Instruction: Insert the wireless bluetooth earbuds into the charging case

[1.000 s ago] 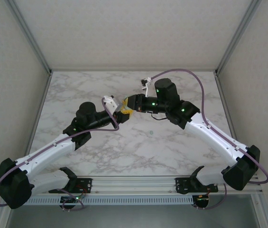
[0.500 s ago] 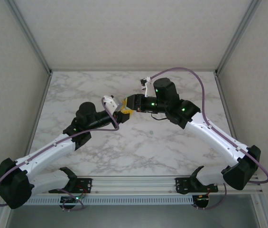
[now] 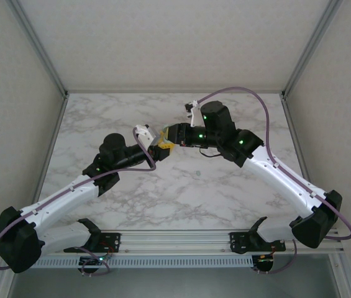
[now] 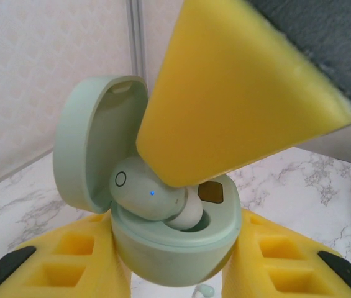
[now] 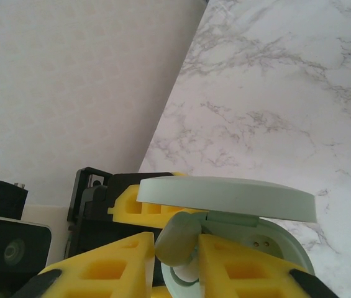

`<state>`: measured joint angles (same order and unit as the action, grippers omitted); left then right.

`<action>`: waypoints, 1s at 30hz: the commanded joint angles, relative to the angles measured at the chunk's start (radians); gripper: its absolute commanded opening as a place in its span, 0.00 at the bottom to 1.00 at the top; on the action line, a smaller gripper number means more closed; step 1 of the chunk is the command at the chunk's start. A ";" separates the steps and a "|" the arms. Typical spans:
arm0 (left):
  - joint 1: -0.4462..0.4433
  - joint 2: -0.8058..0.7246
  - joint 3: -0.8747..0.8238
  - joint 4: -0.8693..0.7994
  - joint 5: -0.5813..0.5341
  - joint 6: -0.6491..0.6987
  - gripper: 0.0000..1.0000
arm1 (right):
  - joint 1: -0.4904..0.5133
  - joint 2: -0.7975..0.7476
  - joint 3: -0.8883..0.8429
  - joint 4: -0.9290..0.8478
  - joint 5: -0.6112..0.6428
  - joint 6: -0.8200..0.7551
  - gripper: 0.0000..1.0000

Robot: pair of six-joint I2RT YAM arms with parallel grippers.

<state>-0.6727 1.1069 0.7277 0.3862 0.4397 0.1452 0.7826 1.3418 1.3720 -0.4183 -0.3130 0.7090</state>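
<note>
Yellow foam pads of the left hand (image 4: 174, 239) are clamping the mint-green charging case (image 4: 163, 264) from both sides, jaws narrow and touching the shell. The lid (image 4: 91, 146) is standing hinged open. The right hand (image 5: 176, 245) is pinching one mint earbud (image 4: 144, 192) between its own yellow pads (image 4: 237, 105), narrow gap, and pressing it down at the case. The bud is sitting tilted in a well, its lower end inside and its rounded body sticking up above the rim, with a small blue light glowing on it. Cannot tell whether it is fully seated.

In the top view both hands are meeting tip to tip in the air, between the middle of the counter (image 3: 194, 192) and its far edge, so case and bud are being held off the surface.

The counter is showing white marble with grey veining. Pale textured walls (image 3: 163, 43) are closing it in on three sides, with aluminium frame posts (image 3: 38, 46) running up at the far corners.

Against a second ago, the right arm's wrist housing is sitting slightly closer to the far edge and its purple cable (image 3: 243, 92) is arching a little higher. The left arm is looking unchanged.
</note>
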 commanded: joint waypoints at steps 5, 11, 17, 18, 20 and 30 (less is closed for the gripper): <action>-0.008 -0.024 0.038 0.092 0.008 -0.021 0.15 | 0.008 0.010 0.039 -0.088 0.008 -0.039 0.30; -0.008 -0.020 0.034 0.097 0.004 -0.021 0.15 | 0.008 -0.026 0.036 -0.083 -0.012 -0.043 0.32; -0.008 -0.027 0.031 0.093 -0.001 -0.019 0.15 | 0.008 -0.076 0.021 -0.083 -0.001 -0.048 0.34; -0.008 -0.028 0.030 0.092 0.000 -0.020 0.15 | 0.008 -0.084 0.019 -0.083 0.004 -0.048 0.34; -0.009 -0.030 0.031 0.090 0.000 -0.021 0.15 | 0.008 -0.096 0.011 -0.078 0.012 -0.046 0.34; -0.008 -0.042 0.030 0.072 -0.008 -0.021 0.15 | 0.007 -0.157 0.000 -0.086 0.123 -0.077 0.32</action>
<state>-0.6727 1.0973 0.7277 0.4309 0.4385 0.1413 0.7830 1.2430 1.3872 -0.4911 -0.2790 0.6647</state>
